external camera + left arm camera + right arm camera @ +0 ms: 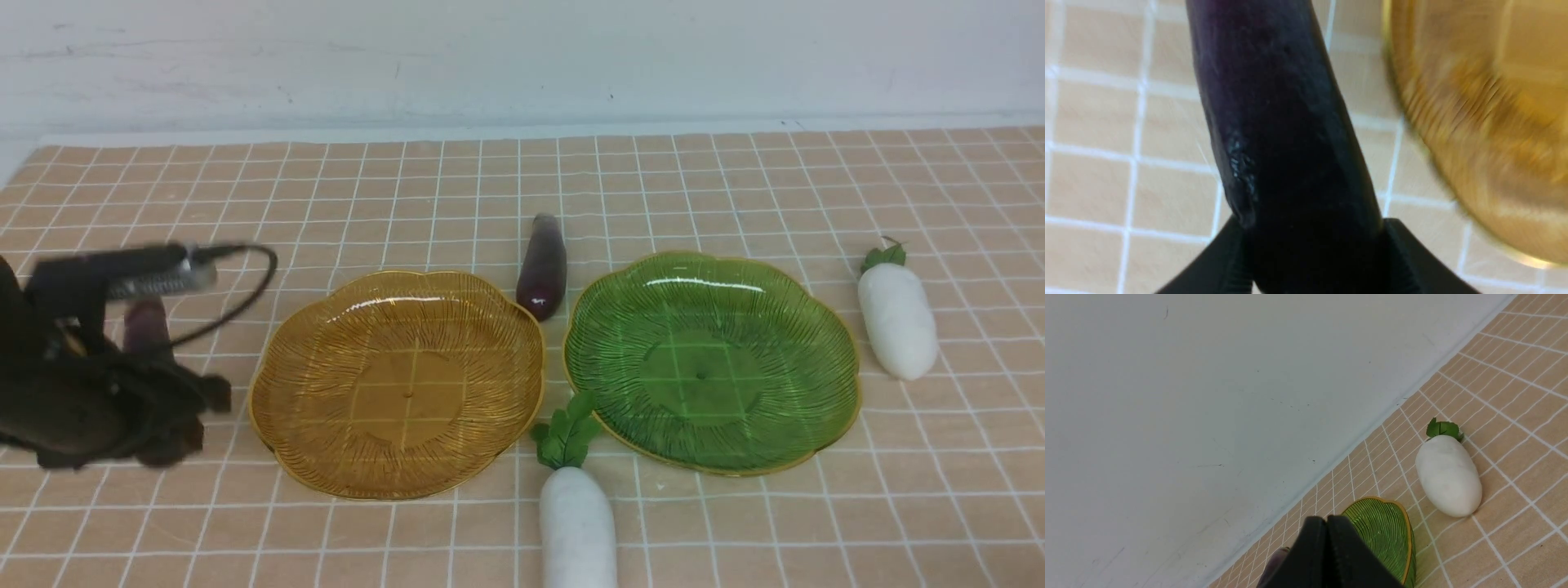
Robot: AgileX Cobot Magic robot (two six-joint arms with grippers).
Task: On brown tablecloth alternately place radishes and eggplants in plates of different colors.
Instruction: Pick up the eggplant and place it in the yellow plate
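The brown tablecloth point(522, 180) covers the table. My left gripper point(184, 412), blurred, is left of the amber plate point(400, 384) and is shut on a dark purple eggplant point(147, 327). In the left wrist view the eggplant point(1286, 143) sits between the black fingers point(1412, 261) beside the amber plate point(1494, 122). The second eggplant point(542, 265) lies between the amber plate and the green plate point(710, 359). One radish point(896, 318) lies right of the green plate, the other point(575, 523) in front between the plates. My right gripper point(1327, 526) is shut and empty, outside the front view.
Both plates hold nothing. A white wall point(522, 57) runs along the table's far edge. The right wrist view shows the green plate's rim point(1384, 535), the right radish point(1447, 477) and the wall.
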